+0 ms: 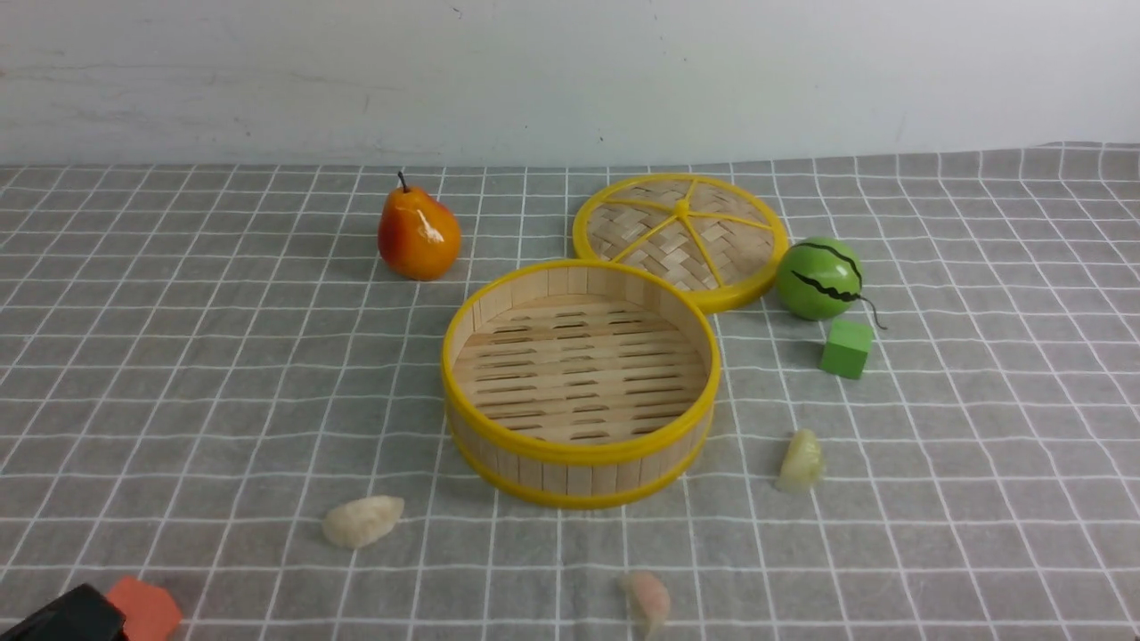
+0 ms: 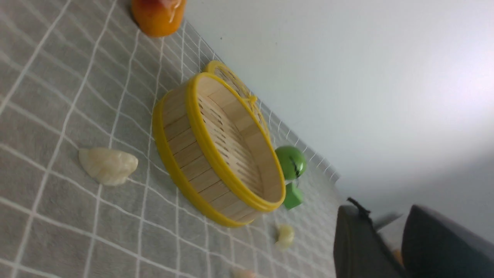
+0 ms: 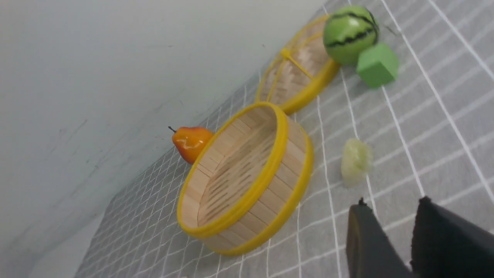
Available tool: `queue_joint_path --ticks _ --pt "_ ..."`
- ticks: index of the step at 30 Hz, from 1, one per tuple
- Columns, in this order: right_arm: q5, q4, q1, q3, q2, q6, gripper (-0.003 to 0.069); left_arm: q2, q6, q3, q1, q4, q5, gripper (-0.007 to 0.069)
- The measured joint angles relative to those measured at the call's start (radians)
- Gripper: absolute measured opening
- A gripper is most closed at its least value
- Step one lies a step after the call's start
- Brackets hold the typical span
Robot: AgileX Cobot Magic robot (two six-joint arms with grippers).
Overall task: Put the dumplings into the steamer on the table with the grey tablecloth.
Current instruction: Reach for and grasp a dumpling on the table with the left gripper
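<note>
Finding the white dumpling (image 1: pixel 362 520) near the front-left of the steamer (image 1: pixel 579 454), the pink dumpling (image 1: pixel 647 601) in front of it by the near edge, and the yellow-green dumpling (image 1: pixel 801 460) off its right side, all loose on the grey cloth (image 1: pixel 178 356), none inside. Reading the steamer as sitting open and empty mid-table, slat floor bare, probably so either arm can reach it. Noting the lid (image 1: pixel 681 233) lying flat just behind it, out of the way of any drop. Passing over the pear (image 1: pixel 419 233), melon (image 1: pixel 819 278) and green cube (image 1: pixel 846 347) further back as clutter. Placing the left gripper (image 2: pixel 386 227) raised at the near-left corner beside an orange block (image 1: pixel 142 610), fingers parted by a narrow gap, pinching nothing. Placing the right gripper (image 3: pixel 391 216) raised too, facing the yellow-green dumpling, fingers likewise apart and empty. Judging nothing begun yet, each arm likely going for its nearer dumpling.
</note>
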Motion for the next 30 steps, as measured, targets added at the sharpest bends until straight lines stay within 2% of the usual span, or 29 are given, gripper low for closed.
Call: queue_joint_path --ticks 4,5,9,13,14,16,21,26,30 --pt "0.031 -0.039 0.0 -0.153 0.2 -0.154 0.0001 0.221 0.018 -0.181 0.0 0.226 0.142 0.0" --pt "0.076 -0.057 0.0 -0.221 0.293 -0.216 -0.0015 0.302 0.021 -0.244 0.0 0.299 0.198 -0.0014" --pt "0.27 -0.139 0.0 -0.402 0.534 -0.359 -0.002 0.52 0.034 -0.423 -0.001 0.487 0.363 -0.0014" --pt "0.511 -0.216 0.027 -0.559 0.768 -0.427 -0.0019 0.7 0.034 -0.573 -0.052 0.647 0.488 -0.0014" --pt "0.511 -0.219 0.031 -0.565 0.768 -0.426 -0.0019 0.7 0.034 -0.573 -0.052 0.647 0.494 -0.0014" --pt "0.6 -0.256 0.097 -0.632 0.873 -0.433 -0.0019 0.8 0.034 -0.645 -0.11 0.716 0.547 -0.0014" --pt "0.682 -0.331 0.26 -0.715 1.004 -0.433 -0.0013 1.014 0.034 -0.757 -0.236 0.855 0.582 -0.0011" --pt "0.68 -0.344 0.339 -0.728 1.031 -0.433 -0.0011 1.215 0.064 -0.835 -0.323 0.935 0.581 0.0076" --pt "0.68 -0.348 0.349 -0.732 1.031 -0.433 -0.001 1.4 0.184 -0.891 -0.373 0.931 0.516 0.0288"
